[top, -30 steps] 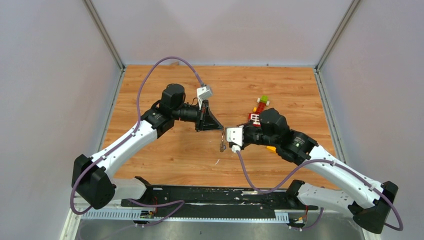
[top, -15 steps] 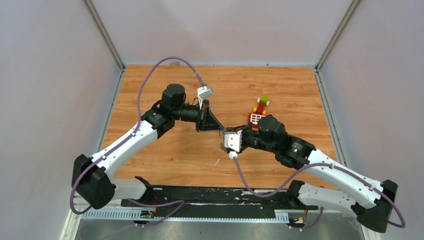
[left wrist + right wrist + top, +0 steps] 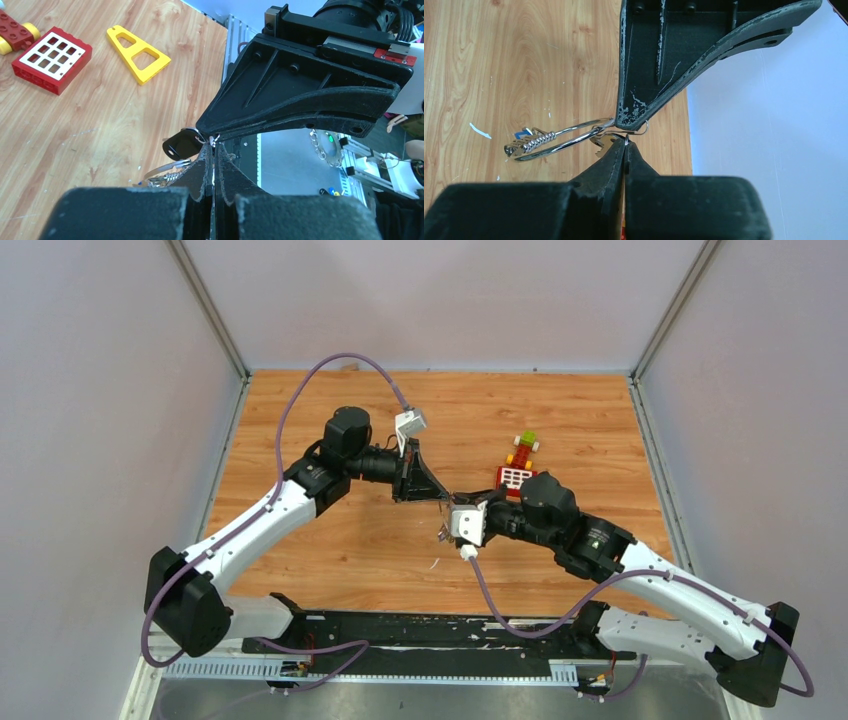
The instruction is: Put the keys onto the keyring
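Note:
My left gripper [image 3: 444,497] and right gripper [image 3: 449,507] meet tip to tip above the middle of the table. Both are shut on the thin silver keyring [image 3: 640,130]. In the left wrist view my left gripper [image 3: 214,144] pinches the wire, and the key's black head [image 3: 181,143] sits just left of the tips, under the right gripper's fingers [image 3: 300,95]. In the right wrist view my right gripper [image 3: 626,142] nips the wire under the left fingers [image 3: 654,60]. A larger silver loop with a coil [image 3: 555,139], a blue tag [image 3: 519,133] and a toothed blade [image 3: 599,145] hang off to the left.
Toy blocks lie on the wooden table behind the right arm: a red windowed block [image 3: 511,477] and a green-and-yellow piece [image 3: 525,443]. The left wrist view also shows the red block [image 3: 50,59] and a yellow triangular frame [image 3: 137,50]. Grey walls enclose the table.
The right arm has turned its gripper a little, keeping its tips against the left gripper's. The left arm has stayed still.

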